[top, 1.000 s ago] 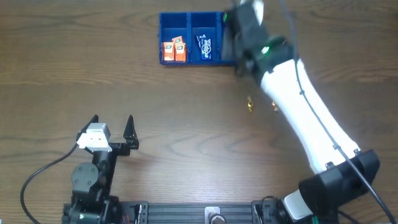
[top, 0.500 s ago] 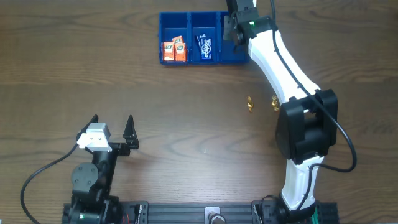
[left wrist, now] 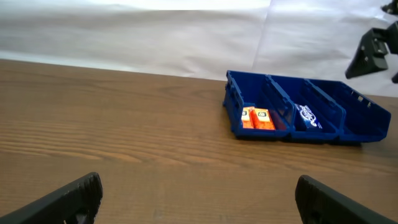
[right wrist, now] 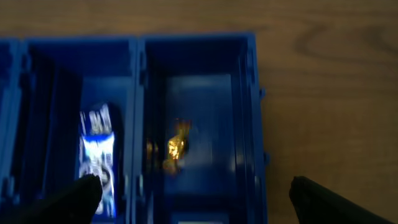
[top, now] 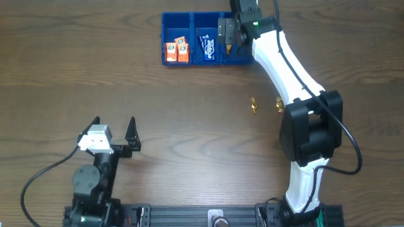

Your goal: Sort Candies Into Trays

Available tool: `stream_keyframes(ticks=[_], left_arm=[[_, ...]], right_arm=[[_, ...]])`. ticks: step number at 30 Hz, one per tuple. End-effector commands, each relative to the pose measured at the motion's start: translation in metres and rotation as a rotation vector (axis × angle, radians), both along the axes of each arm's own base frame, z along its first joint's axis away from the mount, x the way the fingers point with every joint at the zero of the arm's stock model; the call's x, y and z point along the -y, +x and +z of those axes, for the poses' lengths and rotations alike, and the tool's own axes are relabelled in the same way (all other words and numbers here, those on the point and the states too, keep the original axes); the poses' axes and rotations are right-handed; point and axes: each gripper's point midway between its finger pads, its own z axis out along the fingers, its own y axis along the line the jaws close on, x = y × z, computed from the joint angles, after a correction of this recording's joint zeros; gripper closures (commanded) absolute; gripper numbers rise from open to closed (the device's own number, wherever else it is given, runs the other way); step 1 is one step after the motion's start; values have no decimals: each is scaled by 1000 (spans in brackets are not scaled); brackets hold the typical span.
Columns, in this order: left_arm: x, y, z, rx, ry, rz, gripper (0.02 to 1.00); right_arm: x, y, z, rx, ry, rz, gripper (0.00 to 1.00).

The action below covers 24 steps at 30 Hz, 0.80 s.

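Observation:
A blue tray (top: 189, 15) with three compartments stands at the far middle of the table. Its left compartment holds orange candies (top: 177, 52) and its middle one a blue-wrapped candy (top: 207, 47). My right gripper (top: 227, 33) hangs open above the right compartment. In the right wrist view a gold candy (right wrist: 176, 146) lies in that compartment of the tray (right wrist: 193, 38), beside the blue candy (right wrist: 97, 149). Two gold candies (top: 254, 104) (top: 278, 104) lie on the bare wood nearer the right arm. My left gripper (top: 113, 129) stands open and empty at the near left.
The left wrist view shows the tray (left wrist: 367, 118) far ahead across open wood, with the right gripper (left wrist: 373, 53) above its far end. A pale wall runs behind the table's far edge.
The right arm swung over the tray's right compartment, then its gripper opened and a gold candy now lies in that compartment. The left arm has kept still.

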Motion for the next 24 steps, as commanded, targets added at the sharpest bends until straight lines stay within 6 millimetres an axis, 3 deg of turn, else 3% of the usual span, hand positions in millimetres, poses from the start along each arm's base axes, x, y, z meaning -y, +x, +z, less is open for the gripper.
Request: stream_keyframes(ticks=[1,3,5,8,12,15,24], left_arm=[[-1,-1,-18,-50,13,6,20],[-1,-1,-18,-50,13,6,20],[-1,-1,-18,-50,13,6,20],[-1,-1,-18,-50,13,6,20],[-1,-1,-18,-50,13,6,23],[-1,-1,-18,-50,13,6,20],[-1,-1,-18,-50,13,6,23]], right_arm=[[12,-44,42,-35,-15,20,1],[22,-75,38,-95,-34,20,1],[30,-103,21,-152,-47,18,1],[43,-141,-26,-258,-63,-7,1],[47,-172,-82,-359,-23,-2,27],[55,-182,-104,-379,-11,-21,53],[54,-174,-131,-395,-15,-10,86]])
